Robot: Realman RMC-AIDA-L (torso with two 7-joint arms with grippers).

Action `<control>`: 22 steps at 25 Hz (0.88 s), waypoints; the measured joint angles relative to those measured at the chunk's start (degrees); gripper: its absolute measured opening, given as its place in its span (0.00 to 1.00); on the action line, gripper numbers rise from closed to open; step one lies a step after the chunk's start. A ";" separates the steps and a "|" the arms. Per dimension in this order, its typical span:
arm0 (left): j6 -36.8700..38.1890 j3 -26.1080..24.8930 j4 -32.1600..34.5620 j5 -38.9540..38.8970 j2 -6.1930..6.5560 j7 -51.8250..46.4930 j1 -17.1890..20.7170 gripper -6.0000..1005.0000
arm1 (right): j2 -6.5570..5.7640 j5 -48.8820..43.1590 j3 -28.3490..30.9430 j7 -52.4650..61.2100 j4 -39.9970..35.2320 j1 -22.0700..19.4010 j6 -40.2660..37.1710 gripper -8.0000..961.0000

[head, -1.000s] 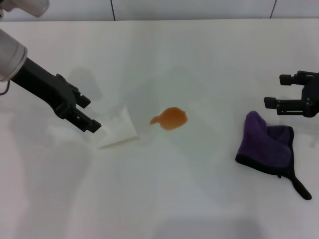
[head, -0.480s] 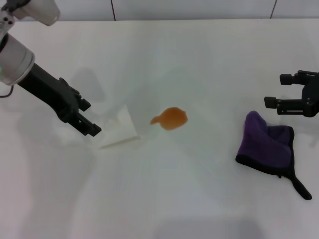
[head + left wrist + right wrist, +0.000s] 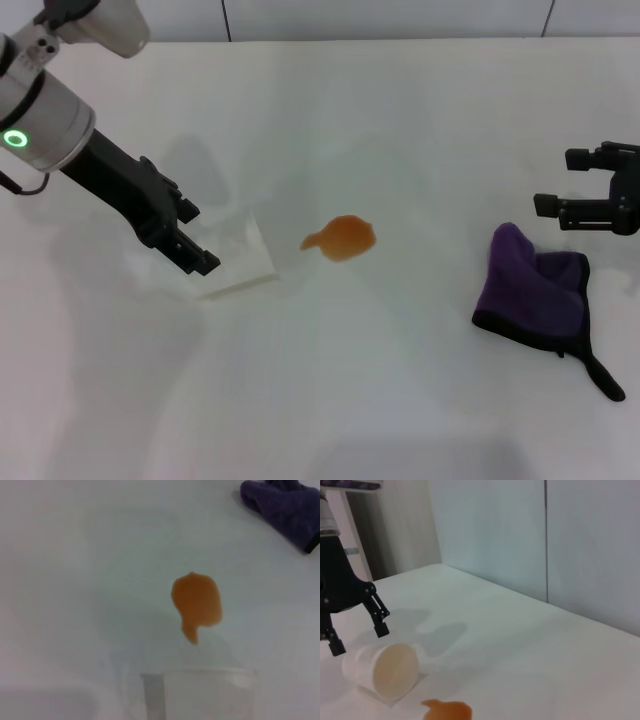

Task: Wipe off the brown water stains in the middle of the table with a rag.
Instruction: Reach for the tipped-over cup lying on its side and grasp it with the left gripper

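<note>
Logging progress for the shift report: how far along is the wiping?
Nothing is wiped: the stain sits whole on the table. The rag lies untouched, with the open right tool just behind it. The open left tool is at the tipped cup. Grasping and wiping remain.

Pale wall panels [image 3: 520,545] split by 2 dark vertical seams rise behind the glossy white surface.
</note>
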 joint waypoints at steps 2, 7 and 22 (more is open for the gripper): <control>-0.53 0.00 0.41 0.00 -0.30 -0.03 -0.06 0.81 | 0.00 0.00 0.26 -0.09 0.12 -0.04 -0.02 0.86; -1.21 0.00 0.44 0.04 -0.62 -0.01 -0.05 0.80 | 0.01 -0.01 0.31 -0.13 0.29 -0.12 -0.07 0.86; -2.89 0.00 0.46 2.11 -0.85 -0.20 -0.21 0.79 | 0.00 -0.01 0.31 -0.14 0.26 -0.11 -0.08 0.86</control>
